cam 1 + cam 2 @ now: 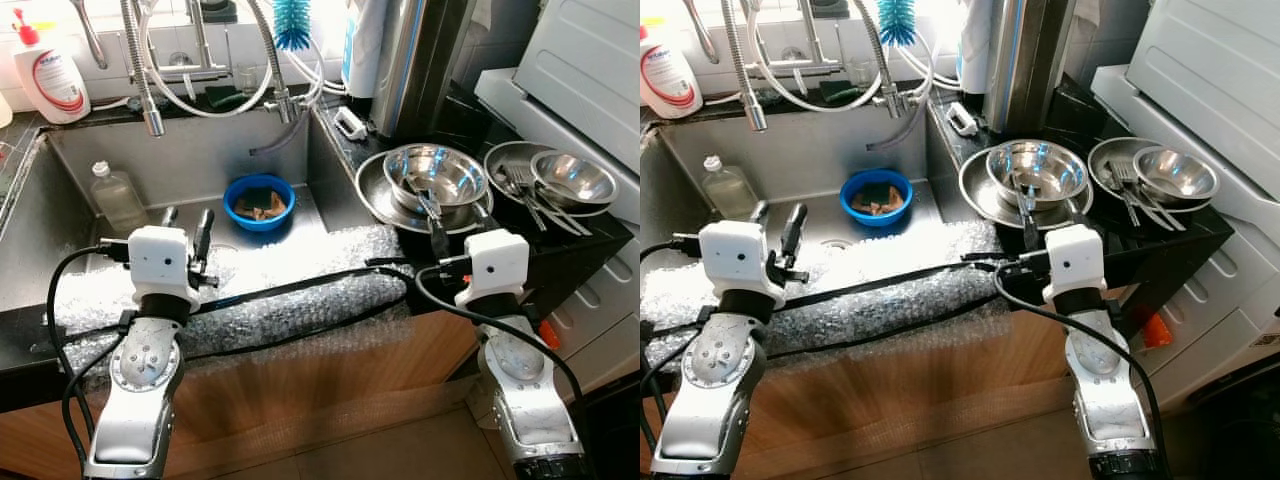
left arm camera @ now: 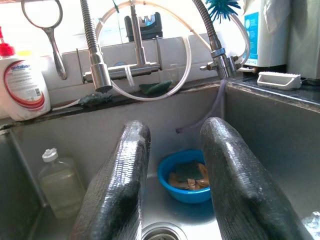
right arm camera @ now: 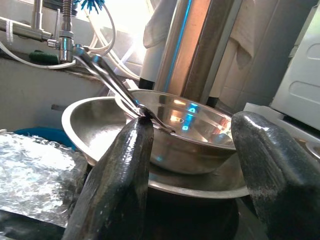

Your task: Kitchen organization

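The robot stands before a steel sink (image 1: 60, 210) set in a dark tabletop (image 1: 585, 245). Its front edge is covered with a sheet of bubble wrap (image 1: 300, 265).

The left gripper (image 1: 186, 232) hangs over the front of the sink, its jaws released with a clear gap between them, and they hold nothing. In the basin beyond it sits a blue bowl (image 1: 259, 201) with brownish pieces and a dark sponge inside. A clear bottle with a white cap (image 1: 115, 196) leans against the basin's back left wall. Above, a flexible faucet (image 1: 140, 70) hangs down, and a white soap bottle with a red pump (image 1: 48, 72) stands on the ledge at the left. A blue brush (image 1: 293, 20) hangs at the top.

The right gripper (image 1: 452, 232) is at the near rim of a wide steel plate (image 1: 980, 195) on the tabletop, right of the sink. Its jaws are spread apart and empty. On this plate rests a steel bowl (image 1: 432, 175), and thin metal utensils (image 3: 112, 80) lie in the bowl, their handles leaning over its rim toward the gripper. One finger (image 3: 117, 185) is just below these handles; I cannot tell if it touches them.

Further right stands a second plate (image 1: 505, 160) carrying a smaller steel bowl (image 1: 572, 178) and some forks (image 1: 528, 195).
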